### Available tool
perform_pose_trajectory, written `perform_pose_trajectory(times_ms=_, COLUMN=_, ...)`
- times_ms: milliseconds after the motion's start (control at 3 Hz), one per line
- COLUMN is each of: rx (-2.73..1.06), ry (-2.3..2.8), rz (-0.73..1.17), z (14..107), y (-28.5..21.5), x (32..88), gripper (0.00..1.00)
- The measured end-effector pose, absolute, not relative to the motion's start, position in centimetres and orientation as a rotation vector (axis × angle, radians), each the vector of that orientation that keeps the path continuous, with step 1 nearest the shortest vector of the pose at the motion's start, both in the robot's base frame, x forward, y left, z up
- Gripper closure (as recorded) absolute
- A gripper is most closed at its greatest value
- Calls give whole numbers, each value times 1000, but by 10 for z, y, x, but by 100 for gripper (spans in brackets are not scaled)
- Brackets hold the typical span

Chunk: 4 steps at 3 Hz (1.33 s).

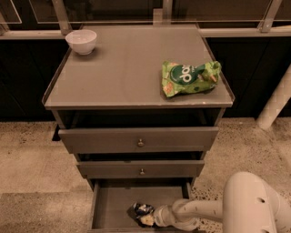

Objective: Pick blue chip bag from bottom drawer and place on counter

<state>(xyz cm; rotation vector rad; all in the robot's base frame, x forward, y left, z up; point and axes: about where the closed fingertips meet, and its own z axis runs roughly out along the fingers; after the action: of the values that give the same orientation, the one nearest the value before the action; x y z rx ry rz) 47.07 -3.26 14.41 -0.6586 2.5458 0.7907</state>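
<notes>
A staged test corner of an office or lab building was suggested. A free-standing grey cabinet of three drawers point(100, 139) was set on a speckled, pebbled stone floor point(27, 152). It was backed by dark glass panels point(113, 9) framed in pale metal rails point(245, 32), and a white round post point(275, 102) was seen to one side. A small white bowl point(81, 41) and a crumpled green snack bag point(188, 77) were laid on the flat grey tabletop point(122, 77). A cream-white robot arm point(254, 205) was seen in the near corner. Its claw point(148, 219) was lowered into the open bottom drawer point(113, 202), closed on a small dark blue chip bag point(140, 210).
</notes>
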Motion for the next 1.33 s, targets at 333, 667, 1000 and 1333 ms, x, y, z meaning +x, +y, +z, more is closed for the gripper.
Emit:
perform_pose_trajectory(times_ms=333, rx=-740, ry=2420, rz=883, z=180, y=-37, x=473, gripper=100)
perform_pose_trajectory(times_ms=667, rx=-751, ry=2296, rz=993, z=244, y=-65, x=461, gripper=100)
perform_pose_trajectory(times_ms=1000, rx=-732, ry=2277, rz=1060, z=312, y=-104, x=482, gripper=100)
perform_pose_trajectory(times_ms=1333, rx=-768, ry=2331, rz=1179, z=382, y=-109, x=504, gripper=100)
